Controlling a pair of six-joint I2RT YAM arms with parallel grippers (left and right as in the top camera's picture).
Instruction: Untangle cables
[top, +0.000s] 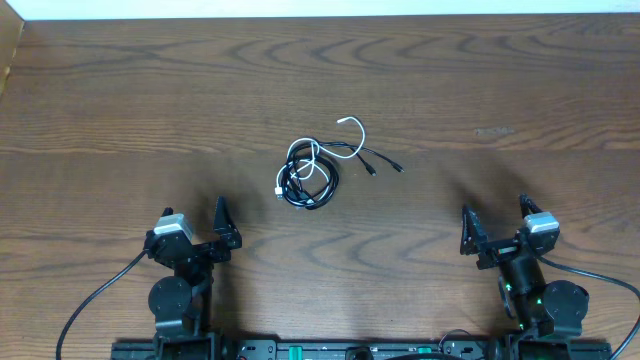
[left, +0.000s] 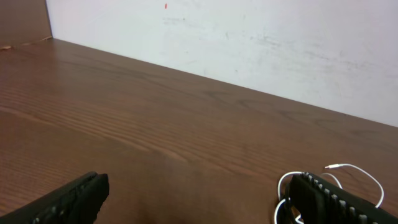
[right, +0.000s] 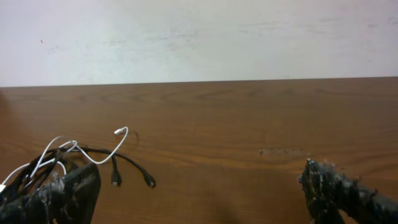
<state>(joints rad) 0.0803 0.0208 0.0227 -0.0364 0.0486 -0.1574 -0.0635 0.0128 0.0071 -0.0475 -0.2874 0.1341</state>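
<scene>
The left gripper (top: 193, 216) and right gripper (top: 495, 214) are standing wide open and empty at the near edge of the table (top: 500, 80); the cables (top: 312, 172) are lying mid-table, seemingly looped in one tangle, with all untangling remaining.

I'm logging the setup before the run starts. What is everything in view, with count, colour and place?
white cable: one, white, mid-table, tangled with the black ones
black cables: count unclear in the tangle, black, mid-table, two plug ends pointing right
table: one, brown wood, under everything
wall: one, white, beyond the far edge
arm wires: two, black, by the arm bases
left gripper: one, black, near edge, open
right gripper: one, black, near edge, open
</scene>
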